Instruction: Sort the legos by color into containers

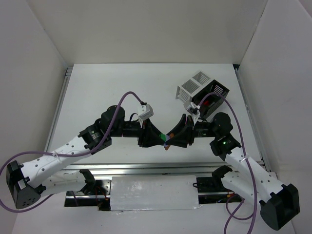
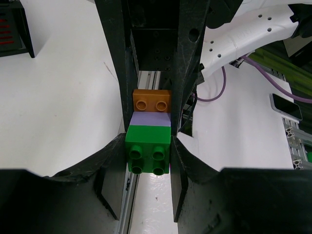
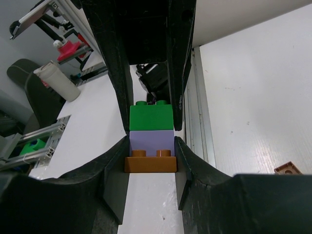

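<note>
— Whereabouts of the three-brick plastic stack [image 1: 165, 140]?
— Held aloft between both arms, over the near edge of the white table [image 1: 122, 83].
— Long axis?
— Level, running arm to arm: green brick [image 2: 147, 141] toward the left arm, orange-brown brick [image 3: 150, 164] toward the right.
— Grip?
— Left fingers [image 2: 109, 165] clenched on the green brick; right fingers [image 3: 114, 168] clenched on the orange-brown brick and the lilac brick [image 3: 152, 141].

A white tabletop [image 1: 122, 87] sits between white walls [image 1: 146, 29]. An aluminium rail [image 1: 126, 167] runs along its near edge, with a pale sheet [image 1: 153, 192] just nearer. A white bottle [image 3: 56, 80] shows beyond the tabletop.
</note>
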Robot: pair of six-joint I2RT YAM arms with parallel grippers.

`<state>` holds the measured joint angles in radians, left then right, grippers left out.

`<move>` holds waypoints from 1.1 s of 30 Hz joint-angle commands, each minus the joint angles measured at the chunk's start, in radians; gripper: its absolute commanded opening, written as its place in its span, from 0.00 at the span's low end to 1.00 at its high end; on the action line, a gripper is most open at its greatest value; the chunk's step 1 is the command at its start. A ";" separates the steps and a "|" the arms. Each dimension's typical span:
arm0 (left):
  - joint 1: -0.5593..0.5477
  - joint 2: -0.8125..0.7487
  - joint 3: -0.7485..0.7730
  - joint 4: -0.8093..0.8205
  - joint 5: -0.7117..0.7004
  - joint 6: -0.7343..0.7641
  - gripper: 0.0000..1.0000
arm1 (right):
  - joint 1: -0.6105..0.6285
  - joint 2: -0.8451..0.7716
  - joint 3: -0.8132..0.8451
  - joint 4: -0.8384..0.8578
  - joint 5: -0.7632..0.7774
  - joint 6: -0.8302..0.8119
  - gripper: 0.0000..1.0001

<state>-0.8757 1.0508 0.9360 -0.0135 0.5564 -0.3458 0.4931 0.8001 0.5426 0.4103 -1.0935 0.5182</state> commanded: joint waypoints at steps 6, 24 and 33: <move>-0.009 0.003 0.030 0.061 0.040 0.011 0.00 | 0.007 -0.022 0.003 0.041 0.038 0.016 0.61; -0.009 -0.044 0.037 0.020 -0.001 0.033 0.00 | -0.022 -0.090 -0.015 -0.022 0.075 -0.052 0.74; -0.008 -0.052 0.030 0.030 0.022 0.030 0.00 | -0.039 -0.101 -0.038 0.042 0.058 -0.011 0.32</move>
<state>-0.8780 1.0218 0.9360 -0.0277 0.5423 -0.3336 0.4622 0.7082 0.5182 0.3988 -1.0363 0.4965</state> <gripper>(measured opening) 0.471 0.398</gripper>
